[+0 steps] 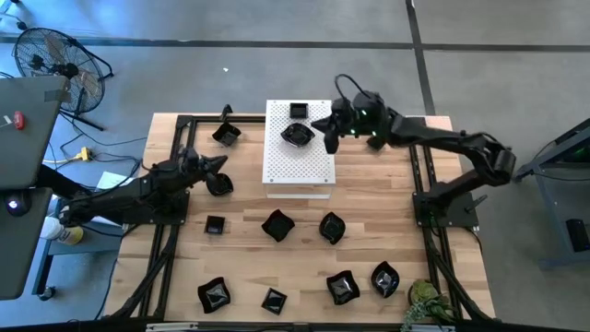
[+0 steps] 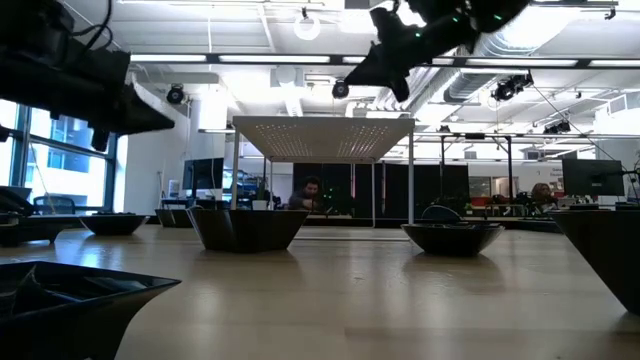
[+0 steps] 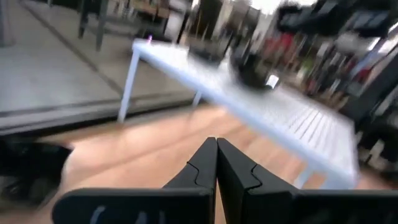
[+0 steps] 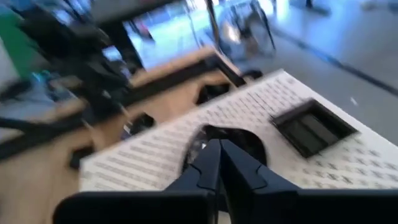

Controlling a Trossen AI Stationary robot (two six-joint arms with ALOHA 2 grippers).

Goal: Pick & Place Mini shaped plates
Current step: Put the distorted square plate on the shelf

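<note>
While two mini shaped plates sit on the white perforated board (image 1: pixel 300 157), the rest lie across the wooden table (image 1: pixel 369 221).
Right gripper (image 1: pixel 322 132) just beside the wavy plate (image 1: pixel 296 135), fingers pressed together, empty; lift clear without nudging it. Left gripper (image 1: pixel 219 168), pinched closed, empty, near another plate (image 1: pixel 220 184).

mini shaped plates (image 1: pixel 277 224) | glossy black | two on board, rest on table
</note>
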